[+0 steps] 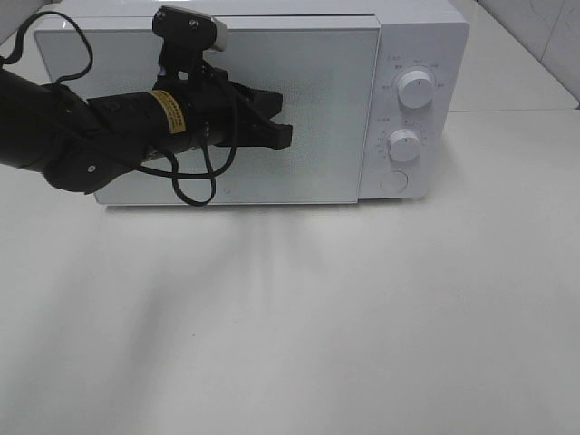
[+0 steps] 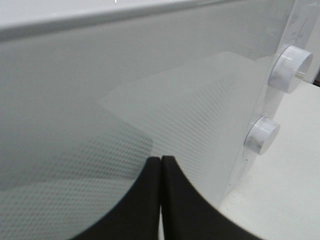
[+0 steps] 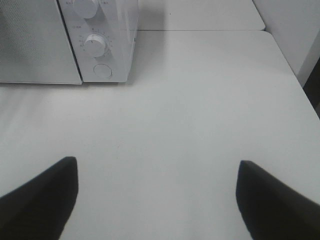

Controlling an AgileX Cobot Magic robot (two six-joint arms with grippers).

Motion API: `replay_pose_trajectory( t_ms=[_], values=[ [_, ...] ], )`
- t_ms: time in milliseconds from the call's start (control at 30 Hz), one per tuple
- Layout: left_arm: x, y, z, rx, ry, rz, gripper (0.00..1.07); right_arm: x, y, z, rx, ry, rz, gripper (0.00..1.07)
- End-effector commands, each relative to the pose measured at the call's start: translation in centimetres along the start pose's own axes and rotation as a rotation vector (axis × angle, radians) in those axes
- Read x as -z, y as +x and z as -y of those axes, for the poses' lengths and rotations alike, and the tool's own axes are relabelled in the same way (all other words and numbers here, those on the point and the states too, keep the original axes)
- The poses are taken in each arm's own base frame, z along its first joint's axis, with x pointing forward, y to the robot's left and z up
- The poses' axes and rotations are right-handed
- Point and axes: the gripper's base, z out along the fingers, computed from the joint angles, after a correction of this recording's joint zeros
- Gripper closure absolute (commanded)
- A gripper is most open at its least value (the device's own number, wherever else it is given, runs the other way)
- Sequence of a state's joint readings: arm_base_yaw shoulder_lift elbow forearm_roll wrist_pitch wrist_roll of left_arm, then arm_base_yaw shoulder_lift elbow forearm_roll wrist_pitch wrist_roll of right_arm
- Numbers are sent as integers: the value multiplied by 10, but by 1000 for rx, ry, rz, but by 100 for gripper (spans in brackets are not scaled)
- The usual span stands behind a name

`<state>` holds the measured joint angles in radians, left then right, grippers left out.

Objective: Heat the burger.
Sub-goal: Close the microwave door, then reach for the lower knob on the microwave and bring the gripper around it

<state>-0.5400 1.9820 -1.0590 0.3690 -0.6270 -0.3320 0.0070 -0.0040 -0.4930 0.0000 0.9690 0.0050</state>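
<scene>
The left hand (image 1: 283,134), pinched fully closed on nothing, sits close before the shut frosted door (image 1: 308,100) of the white microwave (image 1: 426,36) on the bench (image 1: 317,317), two knobs (image 1: 416,89) on its right, while the right hand (image 3: 156,162) hangs wide apart over the bench; I cannot tell where the burger is.

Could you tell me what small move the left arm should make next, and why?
Probably slide the left gripper rightward across the microwave door toward the lower knob. The door is closed, no burger is in view, and the shut gripper points at the panel, so setting a dial seems likely.
</scene>
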Motion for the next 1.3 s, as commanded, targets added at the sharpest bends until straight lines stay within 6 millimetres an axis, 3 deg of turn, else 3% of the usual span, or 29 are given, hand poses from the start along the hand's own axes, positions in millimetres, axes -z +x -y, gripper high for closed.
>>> replay_pose_trajectory(
  t_ms=[33,267,567,933,967,1000,1033,1067,1100,1133,1200,1300],
  values=[
    [-8,-13,-14,109,-82,52,107,3,2,0,2,6,36,31],
    [-23,-14,-6,116,-71,46,107,3,2,0,2,6,36,31],
    [-23,-13,-8,150,-89,35,107,3,2,0,2,6,36,31],
    [-3,-35,43,123,-37,-157,96,3,2,0,2,6,36,31],
    [-1,-36,50,114,-32,-177,87,3,2,0,2,6,36,31],
    [6,-40,61,94,-29,-228,70,3,2,0,2,6,36,31],
    [6,-40,61,94,-29,-228,70,3,2,0,2,6,36,31],
    [10,-42,66,86,-28,-245,60,3,2,0,2,6,36,31],
    [16,-45,76,67,-25,-288,36,3,2,0,2,6,36,31],
    [16,-45,76,67,-25,-288,36,3,2,0,2,6,36,31],
    [24,-46,88,48,-26,-352,6,3,2,0,2,6,36,31],
    [31,-48,96,35,-32,-399,5,3,2,0,2,6,36,31]
  ],
)
